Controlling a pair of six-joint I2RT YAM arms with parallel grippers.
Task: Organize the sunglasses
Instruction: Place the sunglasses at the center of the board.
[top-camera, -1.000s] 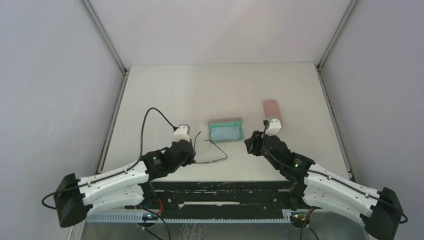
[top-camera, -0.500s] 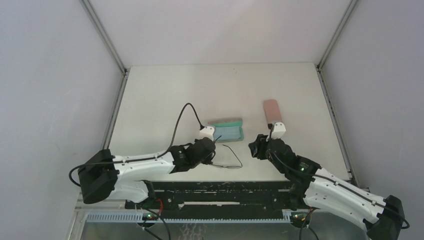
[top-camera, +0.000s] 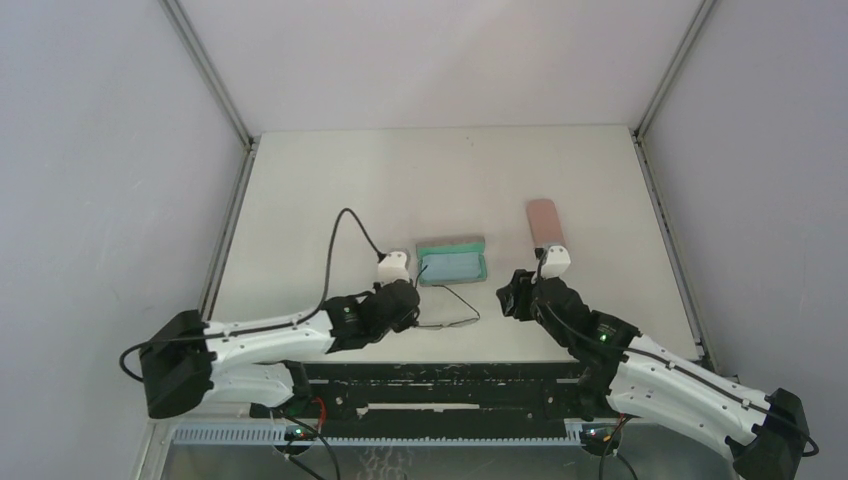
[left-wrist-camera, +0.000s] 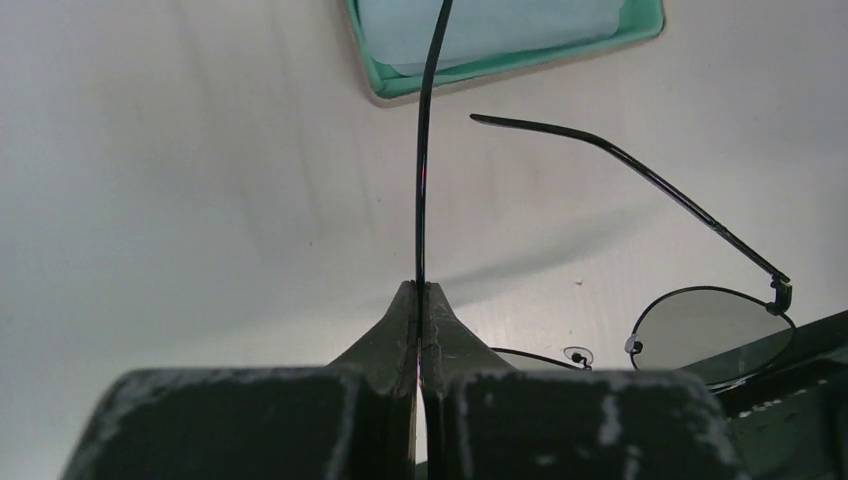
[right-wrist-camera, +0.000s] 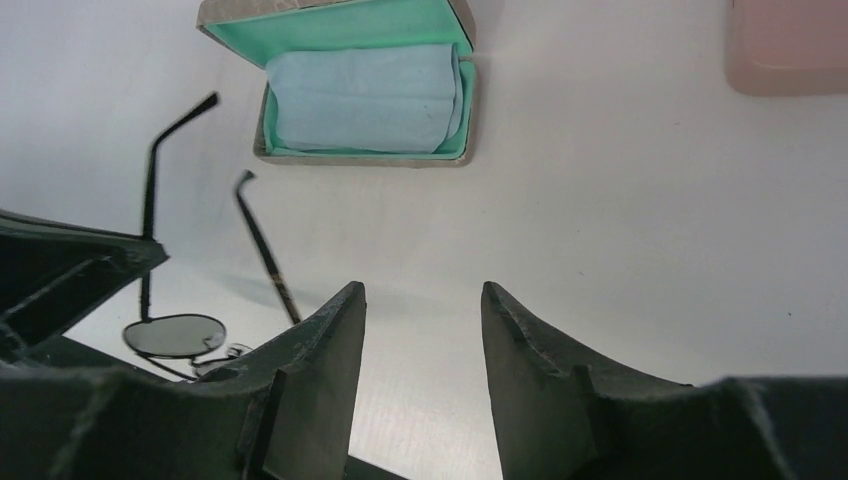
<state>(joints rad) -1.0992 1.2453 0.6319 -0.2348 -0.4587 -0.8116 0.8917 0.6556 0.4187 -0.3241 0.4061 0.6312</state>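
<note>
Left pincer (left-wrist-camera: 419, 292): clamped on one thin temple of round-lens sunglasses (left-wrist-camera: 706, 326), just beside open green-lined case (right-wrist-camera: 350, 25), near side. Right pincer (right-wrist-camera: 423, 320): wide, empty. Probably light, springy, easily bent; best held near hinge.

An open green-lined case (right-wrist-camera: 340, 25) holds a blue cloth (right-wrist-camera: 365, 98), right of it a pink case (top-camera: 545, 219).

Close to the tabletop's (top-camera: 330, 200) front edge, the left gripper (top-camera: 408, 298) is right at the sunglasses (top-camera: 456, 309), just in front of the open teal case (top-camera: 450, 243). The pink case (top-camera: 545, 220) lies off to the right.
</note>
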